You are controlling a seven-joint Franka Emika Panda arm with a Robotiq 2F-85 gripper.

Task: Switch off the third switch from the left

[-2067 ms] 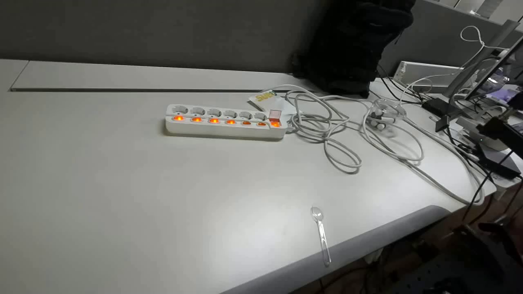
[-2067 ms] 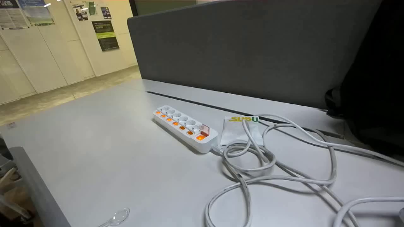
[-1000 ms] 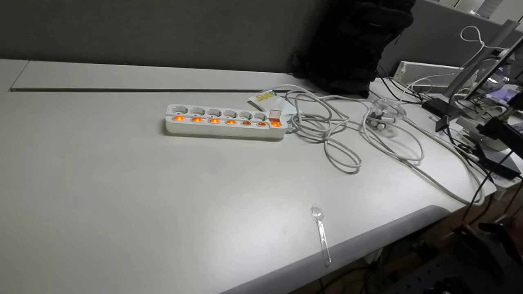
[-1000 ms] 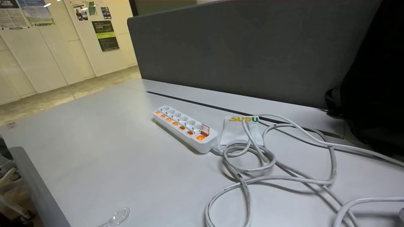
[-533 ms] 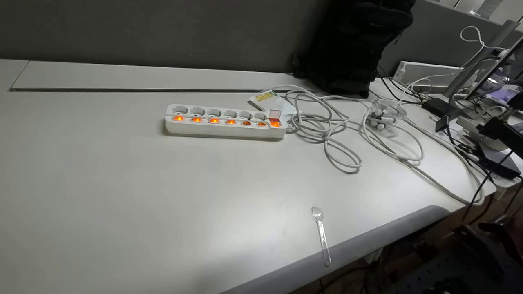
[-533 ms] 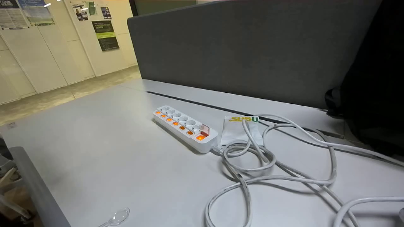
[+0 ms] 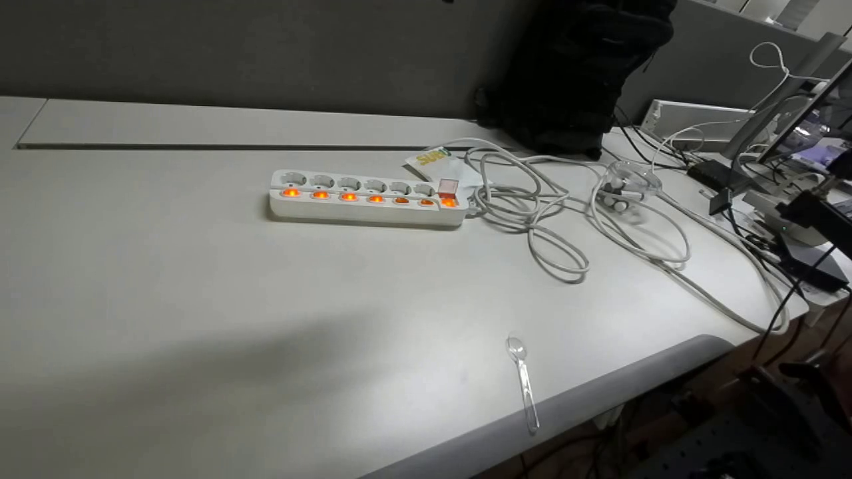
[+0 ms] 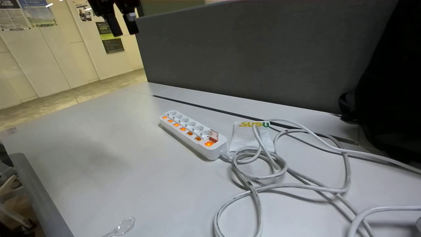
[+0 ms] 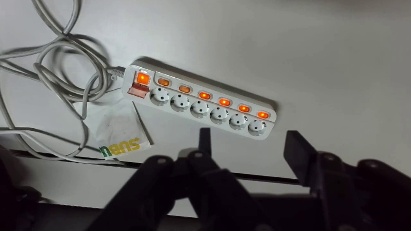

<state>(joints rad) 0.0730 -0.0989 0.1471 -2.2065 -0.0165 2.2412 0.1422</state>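
While switches [image 9: 224,102] glow, a partition [image 8: 250,62] backs the desk [image 7: 166,266].

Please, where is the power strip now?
In the wrist view, the power strip lies near centre, the cord at its left end, the paper below that end.

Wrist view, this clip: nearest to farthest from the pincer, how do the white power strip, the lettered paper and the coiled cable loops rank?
1. White power strip: its right end shows at the gap of the open pincer.
2. Lettered paper: left of the pincer in the picture.
3. Cable loops: upper left, farthest.
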